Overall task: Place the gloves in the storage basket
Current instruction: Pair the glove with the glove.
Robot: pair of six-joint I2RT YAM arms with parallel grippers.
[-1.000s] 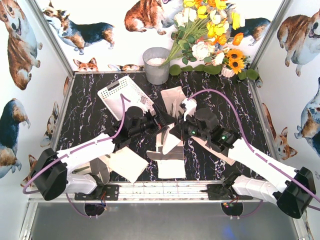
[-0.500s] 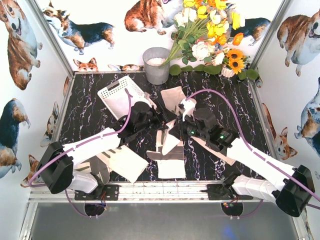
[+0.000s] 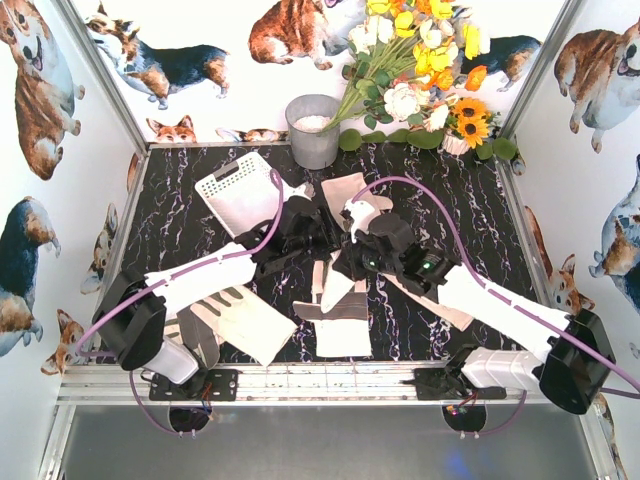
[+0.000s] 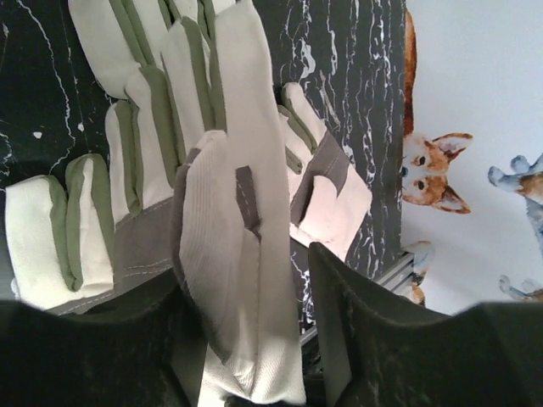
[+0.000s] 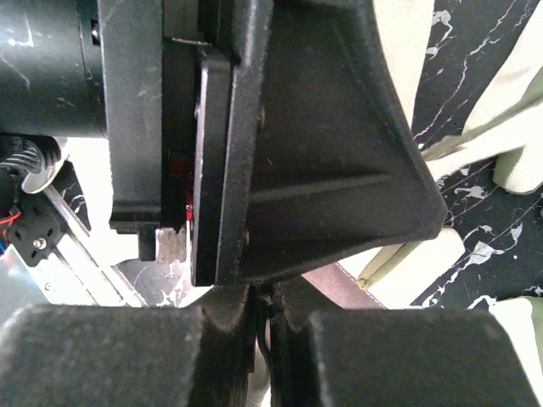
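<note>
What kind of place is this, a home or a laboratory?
Probably a staged robot test booth: white walls printed with corgi dogs enclose a black marble-patterned tabletop, and two white robot arms are bolted to a silver metal rail.

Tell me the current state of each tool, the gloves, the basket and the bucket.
Left tool: closing on the cuff of the held glove.
Right tool: shut.
Near-left glove: lying flat, outside the basket.
Storage basket: upright.
Grey bucket: upright.
</note>
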